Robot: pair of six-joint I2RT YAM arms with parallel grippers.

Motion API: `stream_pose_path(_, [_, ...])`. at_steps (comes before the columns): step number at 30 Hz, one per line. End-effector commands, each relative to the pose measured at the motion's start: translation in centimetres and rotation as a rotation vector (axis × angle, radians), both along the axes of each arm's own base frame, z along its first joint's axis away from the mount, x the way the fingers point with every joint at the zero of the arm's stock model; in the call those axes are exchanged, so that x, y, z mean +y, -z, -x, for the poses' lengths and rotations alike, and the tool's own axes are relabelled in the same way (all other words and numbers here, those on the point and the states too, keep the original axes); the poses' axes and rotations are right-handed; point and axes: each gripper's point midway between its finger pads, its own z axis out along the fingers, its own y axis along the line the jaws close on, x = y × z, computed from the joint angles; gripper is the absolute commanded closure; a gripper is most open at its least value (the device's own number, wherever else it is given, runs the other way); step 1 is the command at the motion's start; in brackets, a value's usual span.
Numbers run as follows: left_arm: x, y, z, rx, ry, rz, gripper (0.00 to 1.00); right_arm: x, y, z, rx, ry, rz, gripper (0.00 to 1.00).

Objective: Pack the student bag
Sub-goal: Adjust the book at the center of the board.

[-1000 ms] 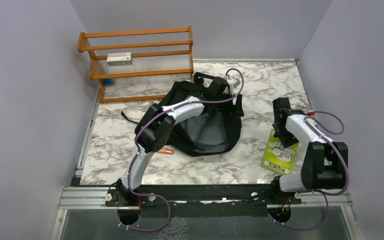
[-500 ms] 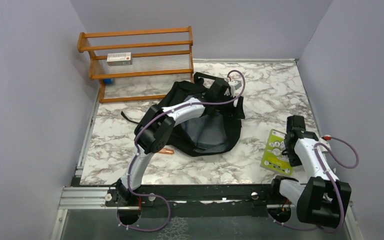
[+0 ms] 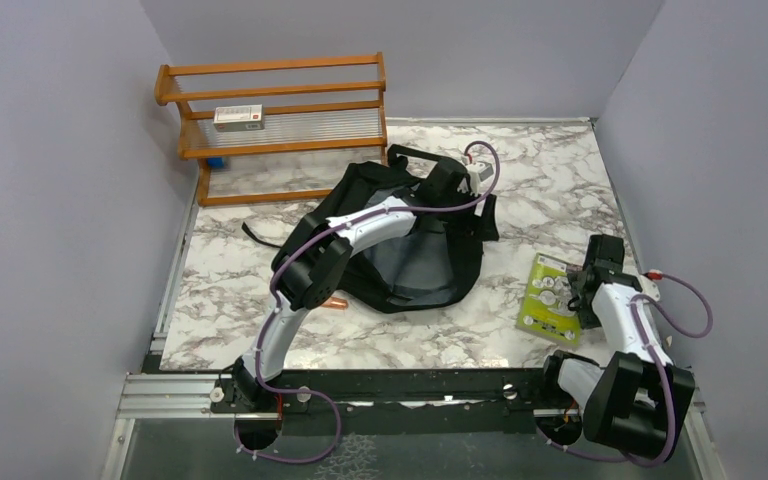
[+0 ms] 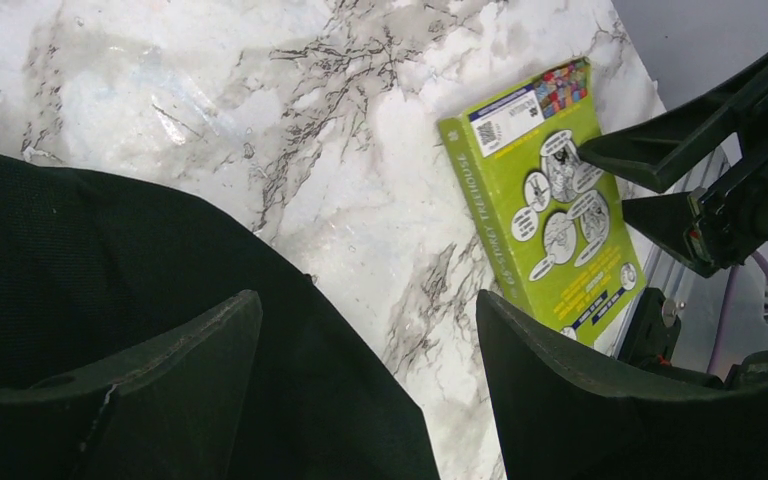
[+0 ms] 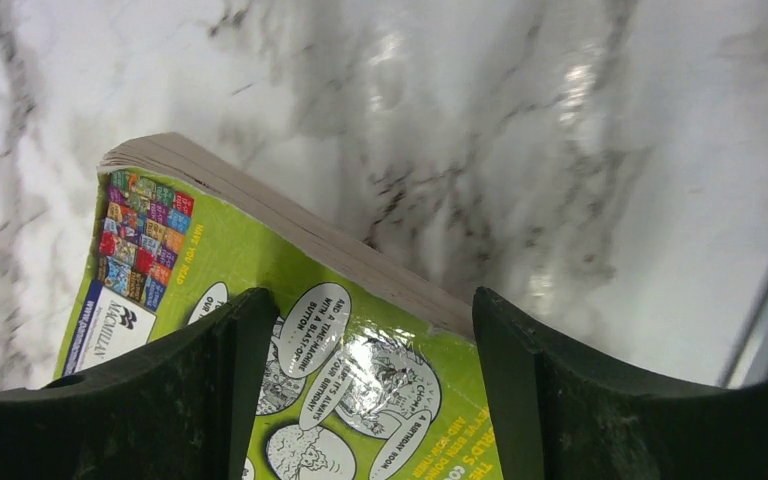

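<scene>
The student bag (image 3: 420, 270) is a big black backpack lying open in the middle of the table, grey lining up. My left arm reaches across it. The left gripper (image 3: 487, 215) hangs open above the bag's far right edge, with black fabric (image 4: 80, 260) under its left finger and bare marble between the fingertips (image 4: 365, 310). A green paperback book (image 3: 550, 300) lies flat near the right front. My right gripper (image 3: 574, 288) stands open just above the book's cover (image 5: 160, 240), its fingers astride the page edge with nothing gripped (image 5: 372, 300). The left wrist view shows the book (image 4: 550, 210) and the right gripper's fingers (image 4: 660, 150).
A wooden shelf rack (image 3: 280, 110) stands at the back left with a small white box (image 3: 238, 117) on it. A small copper-coloured object (image 3: 335, 301) lies at the bag's near left corner. Grey walls close in on both sides.
The right arm folded back toward the near right and its gripper came down from the book's far end to its right edge. The book shifted slightly left. The left gripper crept right.
</scene>
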Motion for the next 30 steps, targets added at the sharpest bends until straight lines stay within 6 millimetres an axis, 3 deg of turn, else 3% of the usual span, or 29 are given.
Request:
stream_pose_path(1, [-1.3, -1.4, 0.9, -0.004, 0.039, 0.031, 0.20, 3.8, 1.0, -2.8, -0.129, -0.152, -0.184, 0.24])
stream_pose_path(9, [-3.0, -0.5, 3.1, 0.055, 0.052, 0.040, 0.21, 8.2, -0.5, -6.9, -0.320, -0.336, -0.386, 0.27])
stream_pose_path(13, [-3.1, 0.1, 3.2, 0.070, 0.027, 0.029, 0.21, 10.2, -0.9, -8.0, -0.357, -0.412, -0.495, 0.27])
stream_pose_path(15, [-3.1, 0.3, 3.0, 0.074, 0.008, 0.020, 0.21, 9.7, -0.9, -7.7, -0.329, -0.406, -0.468, 0.28])
stream_pose_path(21, [-2.8, 0.8, 3.2, 0.108, -0.033, -0.009, 0.21, 5.3, -2.5, -7.1, -0.256, -0.376, -0.213, 0.27])
stream_pose_path(25, [-2.7, -0.1, 4.4, 0.090, -0.088, -0.025, 0.21, 4.5, -3.3, -7.4, -0.252, -0.407, -0.161, 0.27])
stream_pose_path(30, [-4.3, 0.9, 4.7, 0.104, -0.099, -0.035, 0.21, 4.7, -2.3, -7.3, -0.214, -0.416, -0.181, 0.27])
